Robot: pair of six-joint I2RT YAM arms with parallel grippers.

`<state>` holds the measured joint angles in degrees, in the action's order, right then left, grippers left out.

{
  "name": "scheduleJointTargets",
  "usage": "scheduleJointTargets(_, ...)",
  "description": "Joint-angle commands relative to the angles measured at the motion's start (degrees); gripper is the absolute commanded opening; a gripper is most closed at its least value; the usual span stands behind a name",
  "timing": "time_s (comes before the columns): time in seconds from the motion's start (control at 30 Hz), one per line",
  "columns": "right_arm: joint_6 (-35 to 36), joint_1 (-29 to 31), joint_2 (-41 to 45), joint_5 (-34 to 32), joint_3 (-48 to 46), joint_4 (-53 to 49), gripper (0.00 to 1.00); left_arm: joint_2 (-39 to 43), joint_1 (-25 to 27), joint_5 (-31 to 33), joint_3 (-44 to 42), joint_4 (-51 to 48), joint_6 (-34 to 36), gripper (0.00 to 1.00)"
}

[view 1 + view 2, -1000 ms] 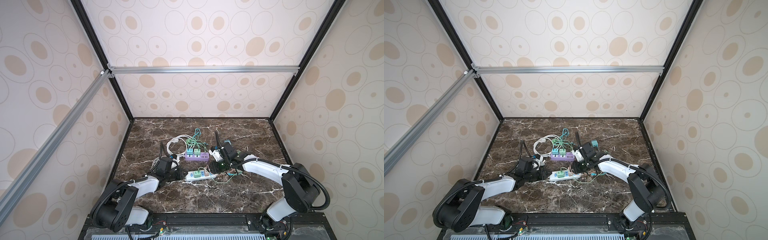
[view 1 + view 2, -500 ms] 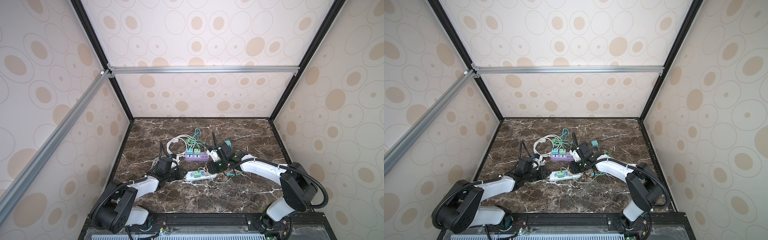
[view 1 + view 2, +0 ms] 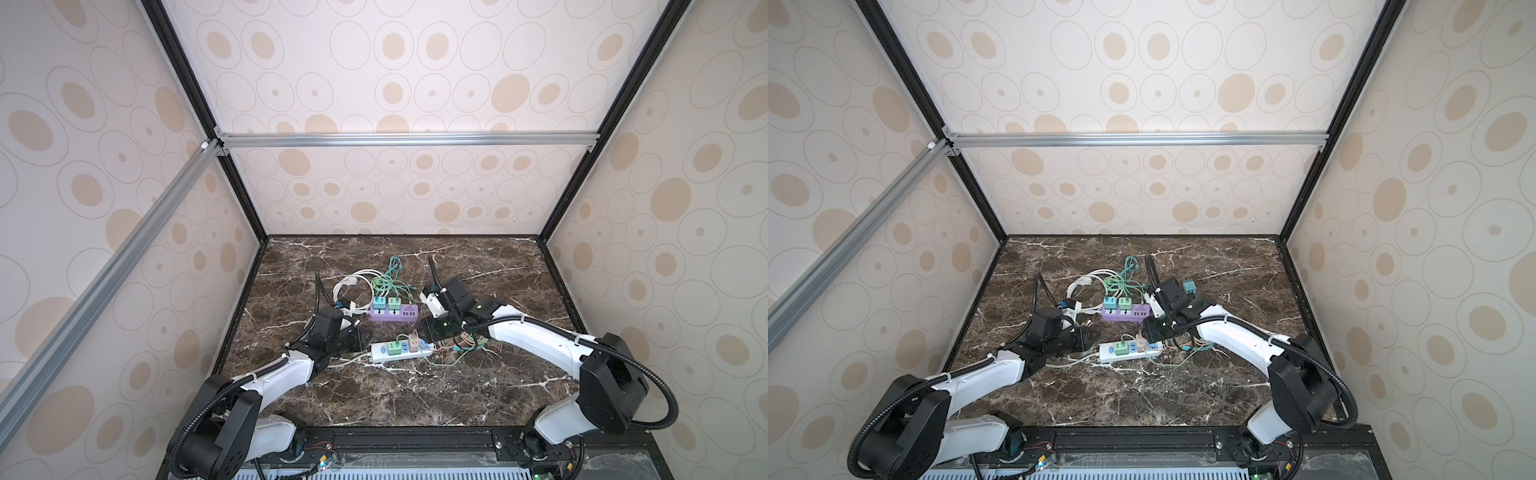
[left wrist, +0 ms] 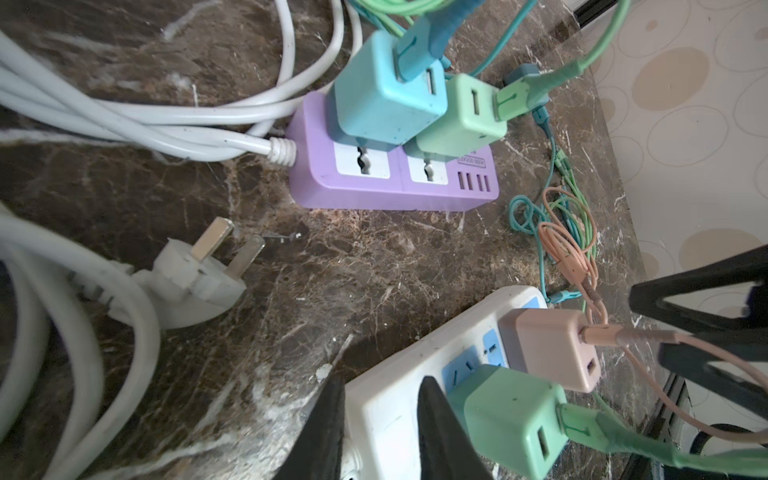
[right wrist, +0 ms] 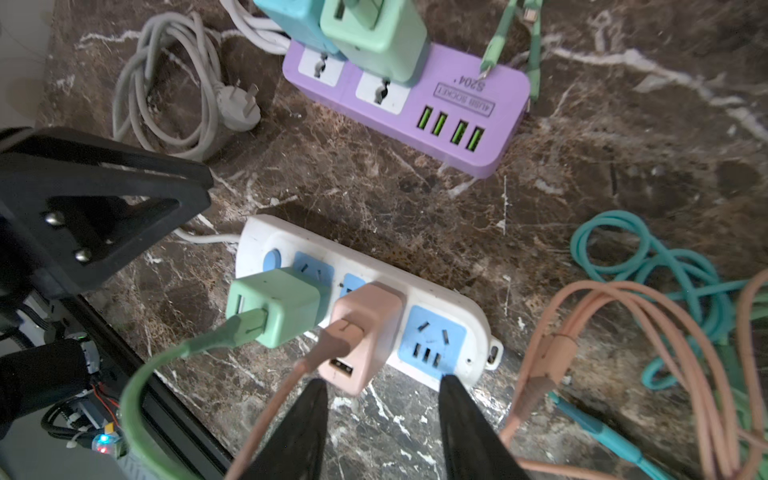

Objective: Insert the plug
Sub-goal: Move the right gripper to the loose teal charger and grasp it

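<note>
Pink plug (image 5: 365,328) sits seated in the white power strip (image 3: 380,352), lower centre of a top view on the bench (image 3: 415,395); right tool (image 5: 382,380) is released, fingers apart beside the plug; left tool (image 4: 382,382) is part open above the strip's switch end, holding nothing

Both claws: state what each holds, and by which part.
The left claw is part open, clear of the white power strip's cord end, holding nothing. The right claw stands open, holding nothing.
</note>
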<state>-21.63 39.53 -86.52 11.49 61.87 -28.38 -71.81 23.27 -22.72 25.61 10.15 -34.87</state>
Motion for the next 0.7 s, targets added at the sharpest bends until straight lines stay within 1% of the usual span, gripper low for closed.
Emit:
scheduleJointTargets(0.0,2.2,-0.8,1.1,-2.6,1.8,-3.8,0.48,0.8,0.2,1.1,2.3,-2.3,1.5,0.31)
scheduleJointTargets(0.13,2.8,-2.7,2.3,-4.4,1.3,-4.8,0.48,2.0,0.1,2.1,2.9,-3.8,2.1,0.31)
scheduleJointTargets(0.23,3.4,-5.1,4.1,-6.2,0.8,-4.8,0.48,2.9,0.1,3.7,4.1,-5.7,3.4,0.35)
scheduleJointTargets(0.3,4.9,-6.7,4.8,-9.5,1.0,-5.1,0.48,3.8,0.0,4.8,5.1,-7.0,4.3,0.39)
scheduleJointTargets(0.4,7.7,-9.3,4.5,-14.1,2.1,-5.2,0.55,5.0,-0.1,5.8,6.4,-7.9,5.1,0.45)
scheduleJointTargets(0.47,9.2,-11.5,3.5,-15.8,3.1,-4.6,0.57,5.8,-0.1,6.5,7.3,-8.5,5.6,0.50)
scheduleJointTargets(0.57,11.6,-15.2,0.4,-17.2,4.8,-2.6,0.59,7.8,-0.1,7.6,8.0,-9.4,6.7,0.57)
scheduleJointTargets(0.67,14.3,-18.5,-4.3,-16.6,8.1,-1.6,0.59,10.7,-0.2,9.2,7.9,-10.1,7.5,0.66)
